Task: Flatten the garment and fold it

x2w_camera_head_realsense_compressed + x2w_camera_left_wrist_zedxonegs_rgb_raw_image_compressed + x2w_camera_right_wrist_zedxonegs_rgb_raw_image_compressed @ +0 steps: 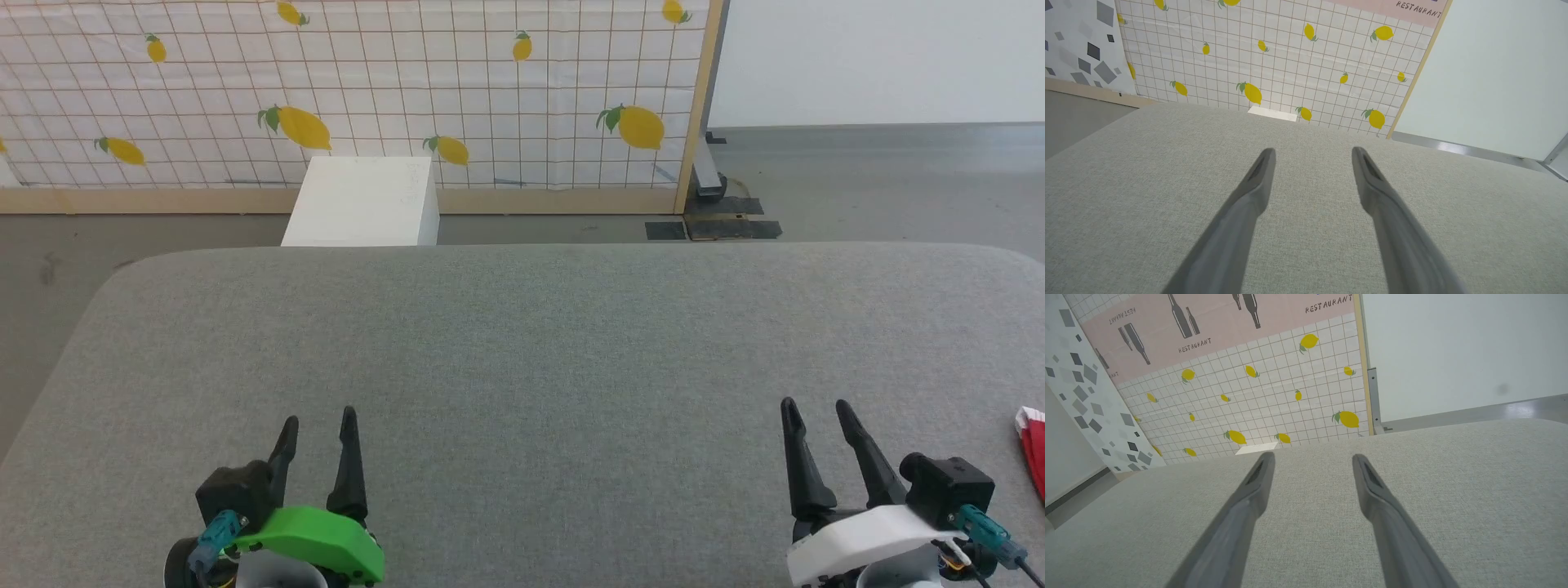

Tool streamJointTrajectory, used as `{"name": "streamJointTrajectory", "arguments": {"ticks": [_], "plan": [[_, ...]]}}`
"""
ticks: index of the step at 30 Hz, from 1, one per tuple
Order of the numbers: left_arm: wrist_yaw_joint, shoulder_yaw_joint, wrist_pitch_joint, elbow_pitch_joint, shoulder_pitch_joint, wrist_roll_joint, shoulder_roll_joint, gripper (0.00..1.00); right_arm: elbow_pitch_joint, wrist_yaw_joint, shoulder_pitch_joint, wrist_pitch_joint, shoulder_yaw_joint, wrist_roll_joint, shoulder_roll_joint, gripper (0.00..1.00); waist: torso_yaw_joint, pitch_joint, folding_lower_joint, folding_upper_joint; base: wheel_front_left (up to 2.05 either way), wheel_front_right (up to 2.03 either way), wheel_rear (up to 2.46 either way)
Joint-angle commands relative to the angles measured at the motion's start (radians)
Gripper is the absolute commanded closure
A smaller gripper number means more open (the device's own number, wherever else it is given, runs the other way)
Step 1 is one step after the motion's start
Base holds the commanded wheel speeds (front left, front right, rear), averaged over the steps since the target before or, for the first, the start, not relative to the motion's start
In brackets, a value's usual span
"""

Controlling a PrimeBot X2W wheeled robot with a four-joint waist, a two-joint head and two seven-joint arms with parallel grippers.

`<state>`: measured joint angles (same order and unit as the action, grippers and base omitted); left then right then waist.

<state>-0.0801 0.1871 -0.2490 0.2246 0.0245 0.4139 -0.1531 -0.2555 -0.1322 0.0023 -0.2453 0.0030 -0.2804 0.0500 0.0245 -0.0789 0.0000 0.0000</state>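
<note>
The bright red thin fabric garment with white trim (pixel 1035 453) lies at the frame's right edge on the grey cloth-covered worktop (pixel 539 343). It is mostly cut off, so I cannot tell its long axis. It sits just right of the right hand (pixel 815 403); the left hand (pixel 320 416) is well apart. Both hands are released and hold nothing.

Grey surface (pixel 522 351), covered in a fine woven cloth, with rounded far-left and far-right corners and a straight far edge. One item lies directly on it: the garment (pixel 1034 453), red with a white trim band along its far end, resting toward the right edge on the near half, only partly in frame.
</note>
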Motion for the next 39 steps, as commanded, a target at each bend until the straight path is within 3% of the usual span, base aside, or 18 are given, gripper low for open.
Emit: {"name": "streamJointTrajectory", "arguments": {"ticks": [1,17,18,39], "plan": [[-0.001,-0.001,-0.006,0.004,-0.009,0.002,0.005,0.0,0.005,0.002,0.007,0.005,0.004,0.008,0.0,0.0,0.0,-0.001,0.0,0.0,0.0,0.0,0.0],[-0.013,0.008,-0.01,0.008,-0.005,-0.013,0.006,0.0,0.043,0.002,0.008,0.022,0.011,0.046,0.0,0.0,0.003,0.003,0.0,0.0,0.0,0.0,0.0],[-0.01,0.007,-0.003,0.006,0.0,-0.01,0.002,1.0,0.038,0.0,0.0,0.021,0.011,0.042,0.0,1.0,0.003,0.004,0.0,0.0,0.0,0.0,0.0],[0.001,-0.016,0.029,-0.022,-0.003,-0.058,0.014,1.0,0.065,0.0,0.0,0.048,0.009,0.071,0.0,1.0,-0.001,0.013,0.0,0.0,0.0,0.0,0.0]]}}
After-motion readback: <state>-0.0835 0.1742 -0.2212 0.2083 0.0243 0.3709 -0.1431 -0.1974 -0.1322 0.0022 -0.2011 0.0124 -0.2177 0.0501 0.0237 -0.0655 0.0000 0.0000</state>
